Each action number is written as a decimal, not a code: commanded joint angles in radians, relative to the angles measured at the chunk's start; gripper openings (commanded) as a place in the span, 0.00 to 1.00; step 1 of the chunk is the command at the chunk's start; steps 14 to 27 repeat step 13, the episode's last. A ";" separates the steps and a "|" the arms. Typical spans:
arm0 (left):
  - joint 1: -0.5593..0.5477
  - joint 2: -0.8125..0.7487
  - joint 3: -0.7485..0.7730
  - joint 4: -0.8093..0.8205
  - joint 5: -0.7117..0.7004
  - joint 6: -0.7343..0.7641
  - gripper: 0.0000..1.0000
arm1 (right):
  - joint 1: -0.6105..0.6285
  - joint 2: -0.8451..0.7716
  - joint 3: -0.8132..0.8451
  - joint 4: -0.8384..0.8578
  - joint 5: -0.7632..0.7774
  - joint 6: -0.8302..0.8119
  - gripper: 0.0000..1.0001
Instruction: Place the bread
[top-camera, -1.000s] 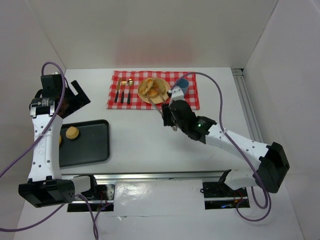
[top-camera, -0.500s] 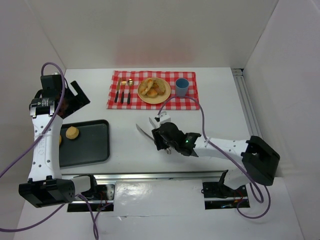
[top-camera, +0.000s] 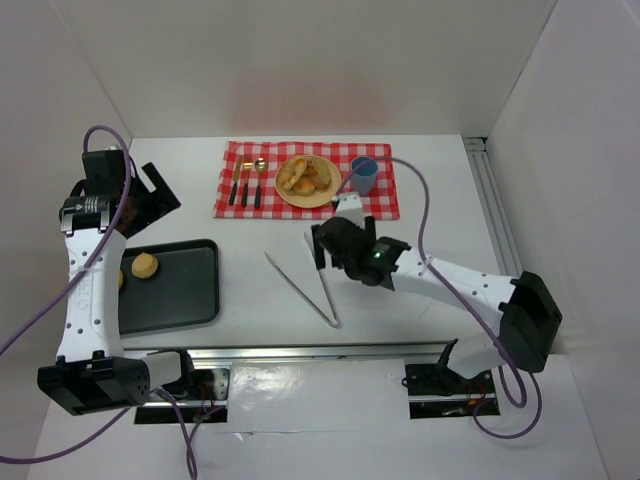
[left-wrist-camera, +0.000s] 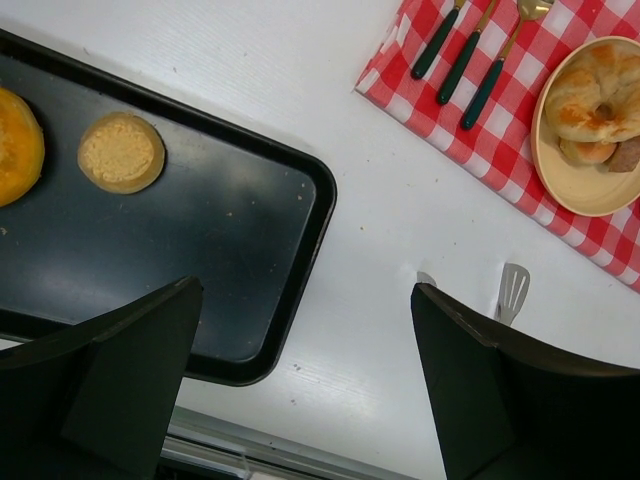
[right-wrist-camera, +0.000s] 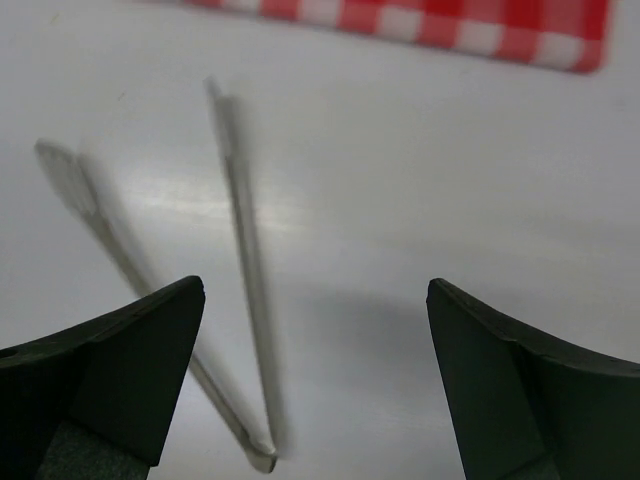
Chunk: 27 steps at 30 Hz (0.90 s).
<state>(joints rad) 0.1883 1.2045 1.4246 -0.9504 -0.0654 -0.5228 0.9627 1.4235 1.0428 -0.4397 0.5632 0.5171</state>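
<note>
The right gripper's (right-wrist-camera: 315, 290) dark, wedge-shaped fingers (right-wrist-camera: 130, 360) stand wide apart with nothing between them, hovering over a pair of thin metal tongs (right-wrist-camera: 245, 270) that lies in a narrow V on the white table (top-camera: 250, 235); the wrist view shows the tongs blurred. The left gripper (left-wrist-camera: 305, 290) hangs equally wide and empty, its matte black fingers (left-wrist-camera: 120, 380) high up by the far rim of a black, round-cornered tray (left-wrist-camera: 250, 230). Two pieces of the bread (left-wrist-camera: 121, 152) sit on that tray: a small round bun with a flat, grainy, pale top and, just beside it at the frame's left edge, a glossier orange-gold one. The other pieces, a twisted ring shape among them, are heaped on a pale yellow round plate (left-wrist-camera: 590, 190) on a red-and-white checked cloth (left-wrist-camera: 480, 150) at the far side of the table. Dark-handled cutlery (left-wrist-camera: 470, 60) lies beside the plate on the left, and a blue cup (top-camera: 364, 173) stands to its right.
</note>
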 joint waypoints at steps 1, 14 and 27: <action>0.007 -0.007 0.017 0.019 -0.017 0.015 0.99 | -0.100 -0.049 0.120 -0.278 0.223 0.096 0.99; 0.007 0.012 0.048 0.029 0.016 0.015 0.99 | -0.337 -0.179 -0.042 -0.173 0.090 0.064 0.99; 0.007 0.012 0.048 0.029 0.016 0.015 0.99 | -0.337 -0.179 -0.042 -0.173 0.090 0.064 0.99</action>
